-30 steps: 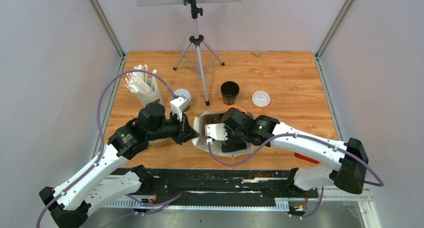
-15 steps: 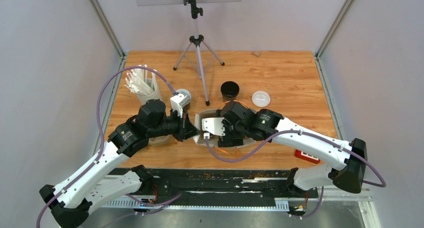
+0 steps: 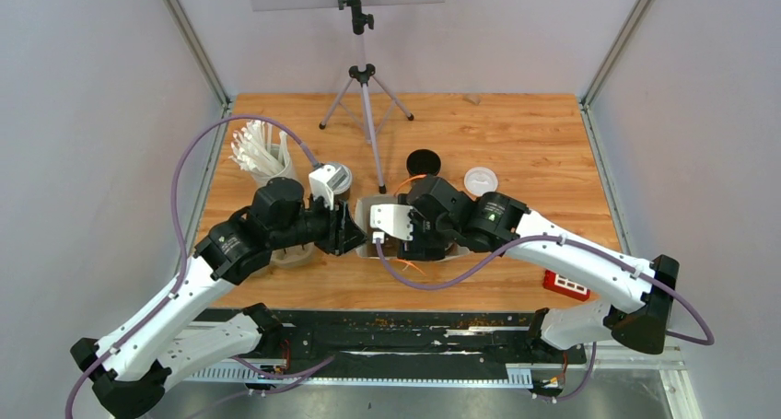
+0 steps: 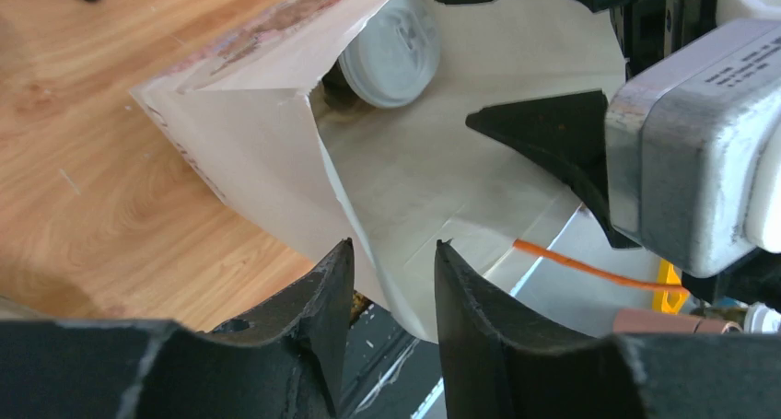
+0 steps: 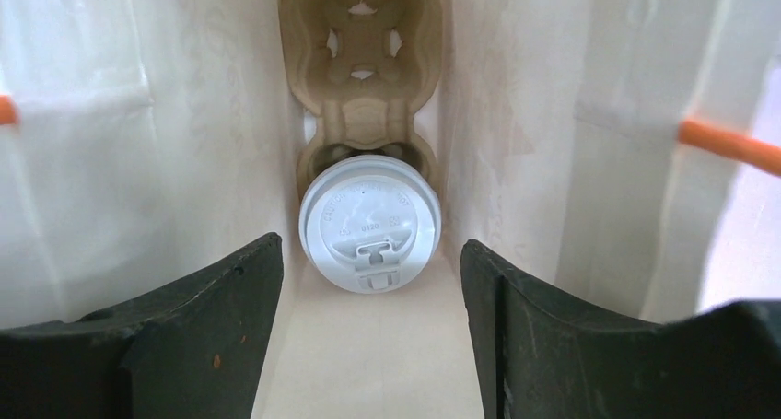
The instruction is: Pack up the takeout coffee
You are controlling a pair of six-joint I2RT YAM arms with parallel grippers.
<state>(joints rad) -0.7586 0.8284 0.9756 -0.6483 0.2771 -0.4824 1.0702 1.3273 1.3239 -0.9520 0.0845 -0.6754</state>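
- Right end effector [image 5: 368, 246] gaped empty inside the bag [image 5: 138, 161]; the lidded cup [image 5: 370, 218] sat just ahead.
- Left end effector [image 4: 393, 249] stood part-open astride the bag's edge.
- Cup seemed light, crushable: grip below lid.

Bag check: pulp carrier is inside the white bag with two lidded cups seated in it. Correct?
Not quite. The count is off: only one lidded cup is seated in the pulp carrier, and the carrier's far pocket is empty. The rest holds, since the carrier is inside the white bag. The right wrist view, looking down into the bag, shows this.
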